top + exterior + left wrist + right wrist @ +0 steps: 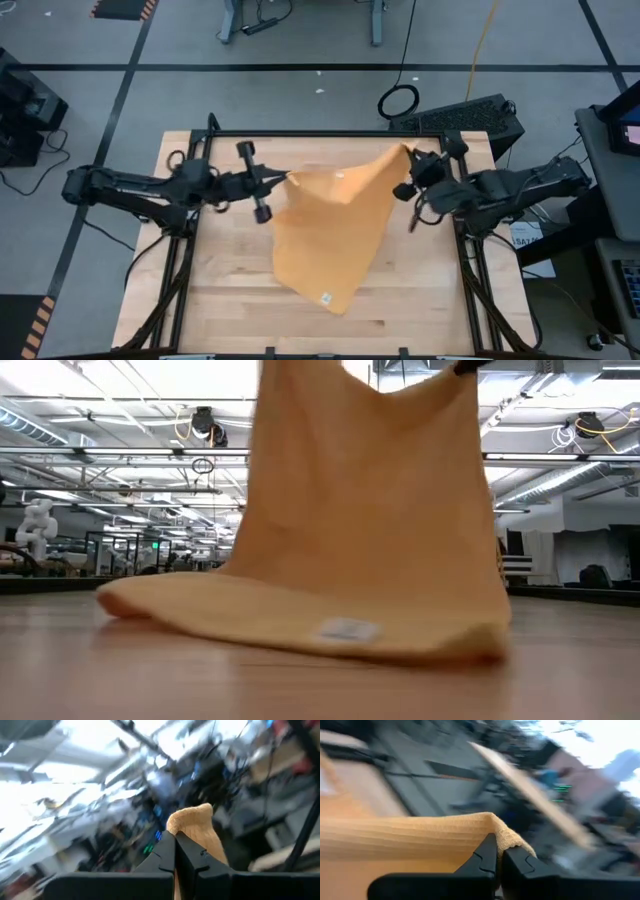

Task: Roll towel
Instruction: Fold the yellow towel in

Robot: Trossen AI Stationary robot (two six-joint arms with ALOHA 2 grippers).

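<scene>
The mustard-orange towel [335,225] is lifted by its two far corners between my two arms. Its near end [300,625], with a small white tag [347,630], lies on the wooden table. My left gripper [283,180] is shut on the towel's left far corner, over the table's far left part. My right gripper [410,155] is shut on the right far corner, over the far right. In the low view my left gripper is out of view, and the right one's dark fingertips show at the picture's top edge. My left gripper pinches the towel's left far corner [192,822] between its two fingers, and a small lobe of cloth pokes out past the fingertips. The cloth hangs down from the hold to the table. My right gripper pinches the towel's right far corner [506,834] between its two fingers, the cloth folding over the fingertips. The top edge [410,832] runs off from the corner toward the other arm, slightly sagging. The cloth hangs below, its near end on the table.
The wooden table [230,300] has a black frame along its sides, with bare board to the left, right and near side of the towel. Beyond the far right corner stands a black box [470,115], and a cable loop [398,100] lies on the floor.
</scene>
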